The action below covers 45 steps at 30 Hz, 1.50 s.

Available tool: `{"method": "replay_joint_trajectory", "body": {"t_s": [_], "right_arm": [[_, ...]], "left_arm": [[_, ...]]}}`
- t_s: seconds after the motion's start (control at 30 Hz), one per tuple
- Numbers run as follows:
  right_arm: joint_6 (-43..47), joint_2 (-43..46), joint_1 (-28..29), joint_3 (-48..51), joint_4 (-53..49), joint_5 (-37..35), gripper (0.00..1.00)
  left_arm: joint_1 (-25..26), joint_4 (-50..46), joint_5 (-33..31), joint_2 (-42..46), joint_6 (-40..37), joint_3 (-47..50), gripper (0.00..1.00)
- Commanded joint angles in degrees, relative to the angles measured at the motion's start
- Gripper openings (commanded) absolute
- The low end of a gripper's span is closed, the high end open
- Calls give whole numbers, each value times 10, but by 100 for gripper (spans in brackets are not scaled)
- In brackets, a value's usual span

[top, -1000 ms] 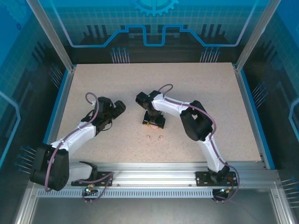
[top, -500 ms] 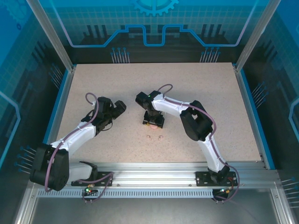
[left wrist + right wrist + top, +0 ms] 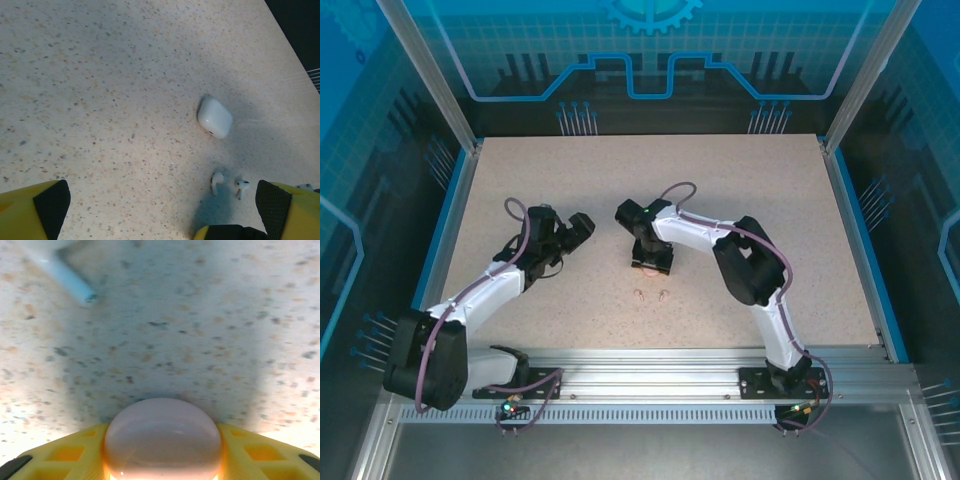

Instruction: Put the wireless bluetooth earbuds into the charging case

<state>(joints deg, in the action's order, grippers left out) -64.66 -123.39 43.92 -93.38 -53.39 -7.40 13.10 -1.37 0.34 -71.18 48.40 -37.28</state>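
The right end effector point(image 3: 652, 264) has clamped the pinkish case point(image 3: 162, 437), with earbuds point(image 3: 639, 294) just toward the desk's point(image 3: 770, 200) near edge; the left end effector point(image 3: 580, 228) gapes empty.

Speckled tbl point(image 3: 740, 180), blue encl. walls point(image 3: 380, 120).

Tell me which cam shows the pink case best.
Right wrist: the pink case sits large and close between the yellow fingers of the right pincer, its rounded shell clear. Top external gives a small pink spot under that pincer, mostly covered by it.
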Motion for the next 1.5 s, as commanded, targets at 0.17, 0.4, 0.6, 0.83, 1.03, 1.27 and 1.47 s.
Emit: {"method": "replay_joint_trajectory", "body": {"t_s": [0.17, 0.4, 0.6, 0.83, 1.03, 1.27, 1.47], "right_arm": [[-9, 114, -33, 73, 28, -27, 50], [-30, 159, -103, 82, 75, 38, 50], [-88, 150, -145, 56, 123, 118, 50], [-174, 129, -146, 30, 166, 163, 50], [-210, 127, -131, 20, 177, 164, 50], [-223, 133, -112, 11, 171, 155, 50], [-225, 134, -102, 5, 169, 153, 50]], "left_arm": [[10, 88, 55, 37, 19, 38, 99], [64, 221, 60, 6, 20, 72, 99], [94, 386, 107, -69, 15, 91, 99], [129, 506, 140, -152, 14, 75, 99], [147, 548, 129, -203, 23, 53, 96], [148, 594, 134, -259, 37, 23, 79], [151, 617, 135, -288, 47, 6, 65]]}}
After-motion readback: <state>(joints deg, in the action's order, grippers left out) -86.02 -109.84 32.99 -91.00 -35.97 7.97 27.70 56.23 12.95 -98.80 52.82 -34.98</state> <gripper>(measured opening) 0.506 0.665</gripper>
